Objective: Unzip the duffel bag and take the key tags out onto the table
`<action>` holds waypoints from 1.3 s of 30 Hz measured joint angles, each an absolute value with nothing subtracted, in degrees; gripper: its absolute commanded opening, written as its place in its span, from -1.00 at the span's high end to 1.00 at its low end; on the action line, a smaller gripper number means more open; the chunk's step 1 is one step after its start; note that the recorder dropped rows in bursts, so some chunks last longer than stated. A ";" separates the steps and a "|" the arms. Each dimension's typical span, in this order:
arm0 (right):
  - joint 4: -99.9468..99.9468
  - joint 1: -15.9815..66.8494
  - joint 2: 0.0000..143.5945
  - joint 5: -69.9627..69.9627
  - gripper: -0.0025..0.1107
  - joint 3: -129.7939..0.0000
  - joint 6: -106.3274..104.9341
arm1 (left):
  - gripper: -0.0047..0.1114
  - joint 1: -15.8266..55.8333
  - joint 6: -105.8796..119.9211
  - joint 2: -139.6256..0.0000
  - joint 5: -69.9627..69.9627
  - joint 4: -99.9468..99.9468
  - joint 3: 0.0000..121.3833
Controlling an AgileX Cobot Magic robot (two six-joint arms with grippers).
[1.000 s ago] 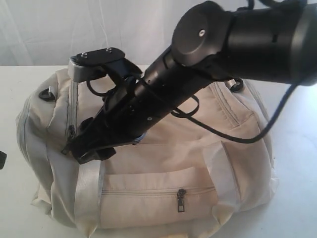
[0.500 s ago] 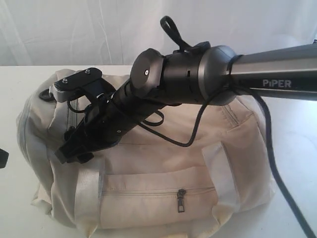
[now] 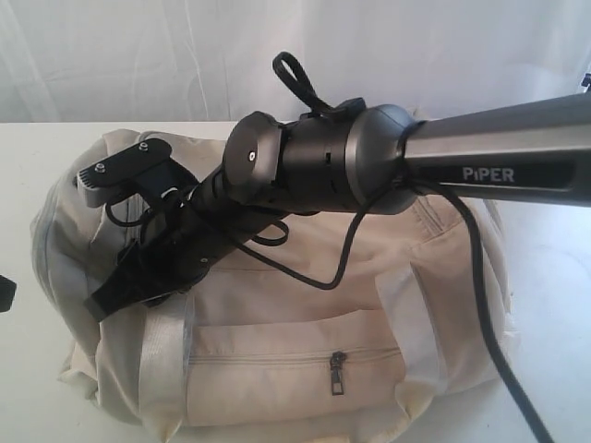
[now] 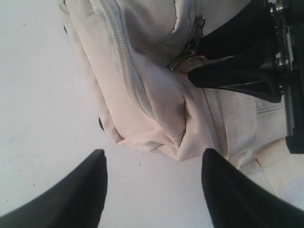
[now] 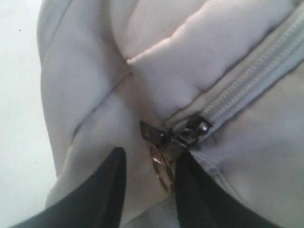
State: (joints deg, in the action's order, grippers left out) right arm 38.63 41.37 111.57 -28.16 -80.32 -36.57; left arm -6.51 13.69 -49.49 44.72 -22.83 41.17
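Across the back of my exterior feed I saw a white curtain (image 3: 138, 55), hanging in soft vertical folds, brightly lit and reaching from edge to edge.

we see the right arm (image 3: 369, 166) lying low across the top of the duffel bag (image 3: 305, 314), barring any reach from above there, and its cable (image 3: 478, 295) droops over the bag's right half. the right end effector (image 5: 151, 156) crowds the bag's left end, its fingers either side of the zipper pull (image 5: 160, 171). the bag's front face is uncovered. bare bench (image 4: 42, 95) lies open beside that end, where the left end effector (image 4: 154, 156) hangs, fingers wide apart, nothing between them.
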 measured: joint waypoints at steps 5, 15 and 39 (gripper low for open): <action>38.63 41.37 111.57 -28.25 0.96 -80.32 -36.57 | -0.14 -6.51 13.69 -49.49 44.63 -22.83 41.17; 32.52 41.26 108.95 -29.76 0.96 -80.32 -33.19 | -0.14 -6.51 13.69 -49.49 44.50 -22.83 41.17; 28.01 39.59 107.86 -24.83 0.96 -89.64 -31.07 | -0.14 -6.51 20.07 -50.86 40.51 -27.99 41.05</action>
